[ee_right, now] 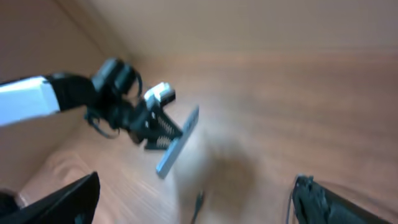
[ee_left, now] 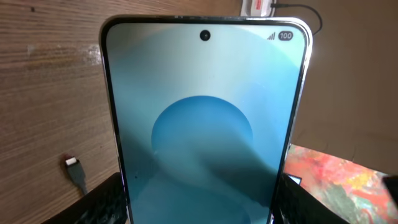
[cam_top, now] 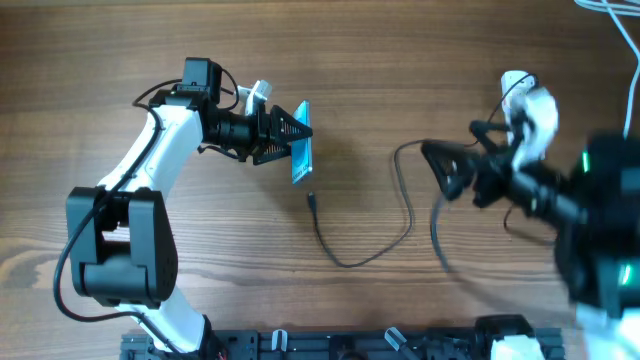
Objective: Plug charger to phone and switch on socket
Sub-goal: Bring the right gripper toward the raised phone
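Note:
My left gripper point(cam_top: 283, 136) is shut on the phone point(cam_top: 302, 146) and holds it up on its edge above the table. In the left wrist view the phone's blue-teal screen point(ee_left: 205, 112) fills the frame between my fingers point(ee_left: 202, 202). The charger's black cable point(cam_top: 352, 262) lies looped on the table, its metal-tipped connector point(cam_top: 312, 200) just below the phone; the connector also shows in the left wrist view point(ee_left: 76, 172). The white socket point(cam_top: 516, 82) lies at the far right, and also shows in the left wrist view point(ee_left: 259, 7). My right gripper point(cam_top: 441, 168) is open, empty and motion-blurred beside the cable. Its wrist view shows open fingers point(ee_right: 198, 182) facing the phone point(ee_right: 179, 142).
A thick white cord point(cam_top: 622, 35) runs off the top right corner. A colourful patterned surface point(ee_left: 348, 180) shows at the lower right of the left wrist view. The black rail of the arm bases point(cam_top: 330, 345) runs along the table's front edge.

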Robot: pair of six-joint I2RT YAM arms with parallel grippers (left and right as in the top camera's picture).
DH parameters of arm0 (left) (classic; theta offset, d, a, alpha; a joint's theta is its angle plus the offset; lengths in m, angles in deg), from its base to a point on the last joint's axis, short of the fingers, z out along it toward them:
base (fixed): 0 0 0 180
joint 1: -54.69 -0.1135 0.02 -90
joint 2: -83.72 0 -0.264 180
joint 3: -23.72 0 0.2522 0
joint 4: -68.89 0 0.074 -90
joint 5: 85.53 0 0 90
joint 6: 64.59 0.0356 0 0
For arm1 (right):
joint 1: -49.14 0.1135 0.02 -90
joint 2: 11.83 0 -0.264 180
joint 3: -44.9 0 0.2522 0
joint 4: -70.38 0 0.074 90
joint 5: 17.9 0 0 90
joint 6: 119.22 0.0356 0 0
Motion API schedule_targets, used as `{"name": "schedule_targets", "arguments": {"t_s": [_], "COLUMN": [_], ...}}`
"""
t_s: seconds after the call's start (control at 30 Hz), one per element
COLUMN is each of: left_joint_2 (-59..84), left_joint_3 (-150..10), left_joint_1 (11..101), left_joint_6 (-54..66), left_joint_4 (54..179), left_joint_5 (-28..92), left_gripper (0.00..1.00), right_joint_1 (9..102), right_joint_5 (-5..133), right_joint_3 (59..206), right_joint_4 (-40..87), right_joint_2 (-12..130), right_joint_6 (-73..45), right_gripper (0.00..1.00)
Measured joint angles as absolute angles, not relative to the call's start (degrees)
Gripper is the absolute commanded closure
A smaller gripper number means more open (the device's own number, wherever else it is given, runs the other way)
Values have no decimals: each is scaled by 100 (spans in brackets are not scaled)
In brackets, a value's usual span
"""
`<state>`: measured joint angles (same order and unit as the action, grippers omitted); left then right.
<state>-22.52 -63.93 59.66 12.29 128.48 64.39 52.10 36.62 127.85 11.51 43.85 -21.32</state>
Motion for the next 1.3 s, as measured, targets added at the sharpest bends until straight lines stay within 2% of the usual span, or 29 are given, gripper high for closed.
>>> {"name": "schedule_targets", "arguments": {"t_s": [0.07,0.13,0.23,0.5,0.87,1.1,1.3], "left_joint_2": [-2252,-2252,-2252,-2252,-2252,-2252,-2252], "left_joint_3": [-6393,-6393,-6393,-6393,-6393,-6393,-6393], "left_joint_1": [5966,5966,5966,5966,5966,5966,5966], "left_joint_6": [1229,1231,1231,1231,1231,1229,1231], "left_joint_4": [12821,12800,12797,12760,12734,12732,12730], "left_joint_5": [6439,6437,6437,6406,6387,6371,6369], "left_gripper": [39,39,39,39,39,39,39], "right_joint_1": [5210,5210,5210,5794,7617,8202,8467], "right_joint_5": [3590,3423,2984,2696,3920,4355,4560], "right_joint_3": [13620,14132,14320,14320,14320,14320,14320], "right_joint_4": [240,-11,-180,-300,279,915,1346], "right_joint_2": [5260,5959,6591,7559,8505,8851,9091], "right_joint_6": [-2243,-2175,-2027,-1896,-1288,-1089,-779], "right_gripper": [0,0,11,14,13,15,26]}}
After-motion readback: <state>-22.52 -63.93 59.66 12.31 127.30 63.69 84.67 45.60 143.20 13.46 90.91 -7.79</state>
